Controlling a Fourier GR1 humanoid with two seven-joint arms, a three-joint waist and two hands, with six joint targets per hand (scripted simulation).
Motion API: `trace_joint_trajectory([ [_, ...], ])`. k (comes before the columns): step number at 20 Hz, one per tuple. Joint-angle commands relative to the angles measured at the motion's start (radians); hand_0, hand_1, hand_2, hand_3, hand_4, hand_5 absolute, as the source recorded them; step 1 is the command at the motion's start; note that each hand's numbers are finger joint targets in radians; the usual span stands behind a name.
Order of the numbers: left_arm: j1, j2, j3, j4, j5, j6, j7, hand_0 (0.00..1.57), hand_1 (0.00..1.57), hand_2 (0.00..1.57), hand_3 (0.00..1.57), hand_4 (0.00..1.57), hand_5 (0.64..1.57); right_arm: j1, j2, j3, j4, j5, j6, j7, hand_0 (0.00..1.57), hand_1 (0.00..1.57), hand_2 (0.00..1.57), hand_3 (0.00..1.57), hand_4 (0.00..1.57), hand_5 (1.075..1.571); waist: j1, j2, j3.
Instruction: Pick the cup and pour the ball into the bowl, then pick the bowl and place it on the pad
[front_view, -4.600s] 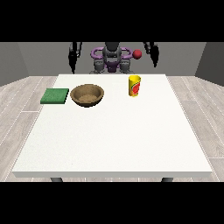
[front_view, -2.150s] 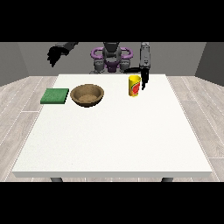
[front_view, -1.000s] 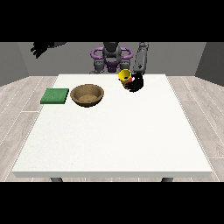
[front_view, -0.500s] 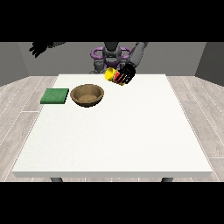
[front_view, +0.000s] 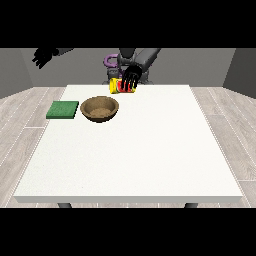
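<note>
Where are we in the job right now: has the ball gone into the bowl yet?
Done: the cup is picked up, held tipped on its side in the robot hand near the view's middle, above the table. In hand: carrying it toward the bowl; it is not over the bowl, and I cannot see a ball in it. Left: pour, then move the bowl onto the green pad.

A yellow and red cup (front_view: 119, 86) lies tipped sideways in the air, above the table's far edge. The brown bowl (front_view: 100, 108) sits upright on the table, beside a flat green pad (front_view: 63, 109).
</note>
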Motion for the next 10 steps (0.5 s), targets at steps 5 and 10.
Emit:
trace_joint_trajectory([
  [5, -0.162, 0.011, -0.183, 0.077, -0.255, -0.161, 0.266, 1.49, 1.49, 1.57, 1.57, 1.19, 1.561, -0.048, -0.023, -0.013, 0.066, -0.01, 0.016, -0.002, 0.0, 0.0, 0.0, 0.25, 0.7, 1.555, -0.024, -0.013, -0.0007],
  [10, -0.184, -0.011, -0.288, 0.036, -0.325, -0.327, 0.359, 0.73, 0.73, 1.57, 1.57, 1.01, 1.57, -0.065, 0.048, 0.057, 0.065, 0.039, -0.008, -0.026, 0.0, 0.0, 0.0, 0.3, 0.7, 1.555, -0.06, -0.017, -0.0015],
])
